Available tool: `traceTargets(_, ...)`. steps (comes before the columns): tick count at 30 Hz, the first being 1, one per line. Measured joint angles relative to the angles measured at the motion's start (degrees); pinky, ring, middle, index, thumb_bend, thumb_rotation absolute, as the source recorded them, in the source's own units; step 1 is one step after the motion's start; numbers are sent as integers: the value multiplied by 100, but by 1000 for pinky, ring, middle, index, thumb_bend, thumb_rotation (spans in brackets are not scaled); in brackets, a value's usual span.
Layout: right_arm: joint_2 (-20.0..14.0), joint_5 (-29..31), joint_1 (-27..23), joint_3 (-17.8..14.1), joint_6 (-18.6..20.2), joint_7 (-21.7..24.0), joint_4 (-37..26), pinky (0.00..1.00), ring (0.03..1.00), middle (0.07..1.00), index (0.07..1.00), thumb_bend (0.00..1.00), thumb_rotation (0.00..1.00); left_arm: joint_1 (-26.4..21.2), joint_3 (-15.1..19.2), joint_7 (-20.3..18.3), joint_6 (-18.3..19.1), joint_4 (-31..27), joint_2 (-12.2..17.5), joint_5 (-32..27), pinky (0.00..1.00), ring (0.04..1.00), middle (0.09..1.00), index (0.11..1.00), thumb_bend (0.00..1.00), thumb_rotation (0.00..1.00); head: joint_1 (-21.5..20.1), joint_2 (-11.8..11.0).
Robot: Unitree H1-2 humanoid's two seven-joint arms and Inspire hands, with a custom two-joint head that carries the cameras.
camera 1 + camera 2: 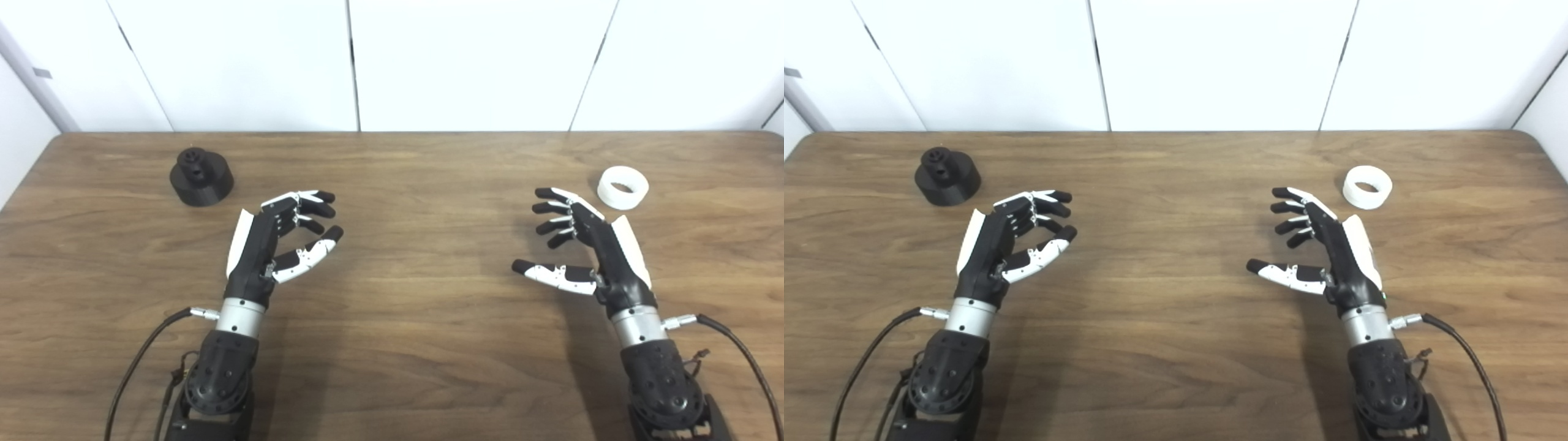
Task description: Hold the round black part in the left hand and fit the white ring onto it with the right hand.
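While both arms reach in from the near edge, the wooden surface (404, 343) spreads wide beneath them, brown with a long grain running side to side and rounded far corners. Behind it stand white wall panels (471, 61), split by thin dark vertical seams, meeting the surface's far edge.

On the far left of the surface sits the round black part (201, 177), a squat cylinder with a smaller knob on top, upright and untouched. On the far right lies the white ring (623, 187), flat with its opening upward. The two are well apart, on opposite sides.

Nearer than the black part and a little to its right is the left hand (275, 239), fingers curled loosely and spread from the thumb, holding nothing. Mirroring it, the right hand (582, 245) has its fingers apart and thumb stretched inward, also empty; the ring lies just beyond and to the outer side of its fingertips, not touching. Black cables (144, 355) trail from each wrist toward the near edge.
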Motion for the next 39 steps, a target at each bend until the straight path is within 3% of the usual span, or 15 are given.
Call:
traceTargets(13,-6,43,-1,1,-1,3,0,498,619,731,784,668,157,0,0,-2,-2,0,1,7,519,645,705,497,503,62,-9,18)
traceTargets(17,-29,74,0,-6,-6,7,2,499,623,734,789,657,156,0,-18,0,-2,0,-16,7,521,642,705,497,503,63,824,-61)
traceTargets(19,-86,93,0,-32,-50,10,21,496,626,739,794,637,134,1,-53,1,-2,0,-66,8,535,651,709,497,504,65,887,-62)
traceTargets(21,-198,149,0,-65,-126,15,92,495,630,751,798,632,154,-1,-110,11,-20,28,-132,15,541,664,719,498,504,63,1421,-166)
traceTargets(22,-257,208,0,-106,-172,28,151,495,630,751,798,632,154,-1,-147,20,-60,103,-176,25,541,664,719,498,504,63,1424,-167)
traceTargets(23,-306,251,0,-157,-207,36,221,501,632,753,799,635,170,4,-176,27,-60,148,-222,53,533,666,719,498,505,63,1894,-237)
traceTargets(24,-357,298,7,-200,-215,48,275,510,637,757,803,629,170,6,-202,33,-60,175,-270,99,530,669,721,498,505,63,1985,-255)
traceTargets(31,-430,526,26,-298,-190,134,279,552,666,774,816,595,25,-4,-271,71,-64,264,-459,206,539,670,727,498,505,66,2189,-334)
traceTargets(39,-429,537,25,-296,-189,173,231,572,672,768,809,597,16,-5,-204,146,-63,263,-449,236,529,675,723,497,506,62,2197,-386)
